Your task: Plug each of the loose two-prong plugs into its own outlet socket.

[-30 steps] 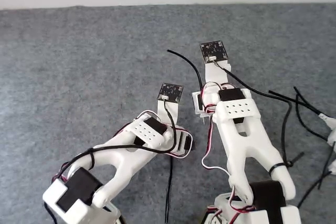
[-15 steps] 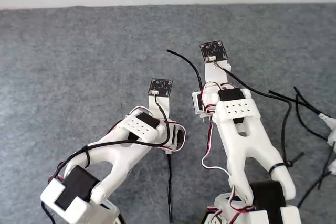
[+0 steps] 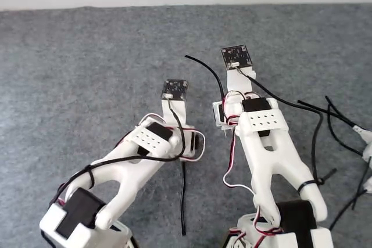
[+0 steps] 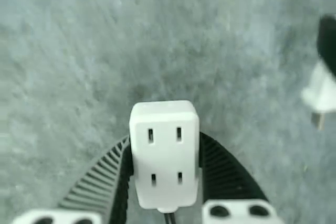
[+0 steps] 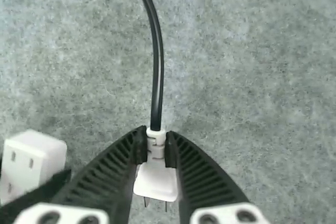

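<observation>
**Step in hand:** mating the first plug with the block; no insertion has been made yet.

**Left side.** My left gripper [image 4: 164,148] is clamped on the white outlet block [image 4: 164,119], one finger against each side wall. The socket face is turned toward the wrist camera, over the grey felt [image 4: 79,35]. The block's black cord [image 3: 183,201] trails back along the felt.

**Right side.** My right gripper [image 5: 155,136] is closed on the white two-prong plug [image 5: 156,179], gripping near the neck where the black cable [image 5: 155,51] enters. The prongs [image 5: 145,202] project from the opposite end.

**Relative position.** The right wrist view shows the block off to one side of the plug. The two are near each other but apart, and not in line.

**Receptacles.** The block face carries two sockets [image 4: 150,136], each a pair of slots. Both are vacant.

**Next move, as I judge it.**
1. Turn the plug until its prongs face the socket face.
2. Line the prongs up with one slot pair.
3. Press straight in while my left side holds the block rigid.

**Remaining work.** Further cables [image 3: 325,120] lie at the felt's edge. Their ends are too small to identify.
</observation>
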Motion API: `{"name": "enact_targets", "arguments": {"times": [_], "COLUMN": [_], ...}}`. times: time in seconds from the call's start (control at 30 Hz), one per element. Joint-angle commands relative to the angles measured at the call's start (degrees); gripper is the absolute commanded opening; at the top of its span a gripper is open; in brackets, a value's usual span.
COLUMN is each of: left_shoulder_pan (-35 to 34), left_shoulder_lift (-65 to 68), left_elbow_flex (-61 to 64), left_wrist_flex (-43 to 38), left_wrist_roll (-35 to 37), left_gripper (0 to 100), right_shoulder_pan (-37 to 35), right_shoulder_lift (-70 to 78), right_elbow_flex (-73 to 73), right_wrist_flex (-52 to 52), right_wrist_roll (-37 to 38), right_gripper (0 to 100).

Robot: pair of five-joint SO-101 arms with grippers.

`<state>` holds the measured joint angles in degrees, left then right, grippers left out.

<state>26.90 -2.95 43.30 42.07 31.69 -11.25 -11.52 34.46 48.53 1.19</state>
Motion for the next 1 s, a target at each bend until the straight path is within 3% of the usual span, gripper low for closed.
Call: {"name": "enact_targets", "arguments": {"times": [0.0, 0.13, 0.33, 0.47, 0.77, 0.97], "left_shoulder_pan": [-3.3, -4.0, -3.9, -3.9, -3.9, -4.3], "left_shoulder_lift": [-2.6, -2.7, -2.6, -3.1, -4.0, -17.8], "left_elbow_flex": [-1.7, -2.4, -2.0, -1.0, -1.8, 2.0], "left_wrist_flex": [-2.6, -2.5, -2.3, -2.5, 1.9, 6.1], "left_wrist_roll": [0.3, -1.4, -2.0, -0.2, -0.4, -0.7], "left_gripper": [2, 4, 19, 24, 25, 25], "right_shoulder_pan": [0.5, 0.5, 0.5, 0.5, 0.4, -3.4], "right_shoulder_lift": [-2.3, -2.3, -2.3, -2.3, -2.3, -2.3], "right_elbow_flex": [-1.8, -1.7, -1.7, -1.7, -1.6, -0.6], "right_wrist_flex": [-0.9, -0.9, -0.9, -0.9, -0.9, -2.0], "right_wrist_roll": [0.4, 0.4, 0.4, 0.4, 0.3, -4.8], "right_gripper": [1.0, 1.0, 1.0, 1.0, 1.0, 1.0]}}
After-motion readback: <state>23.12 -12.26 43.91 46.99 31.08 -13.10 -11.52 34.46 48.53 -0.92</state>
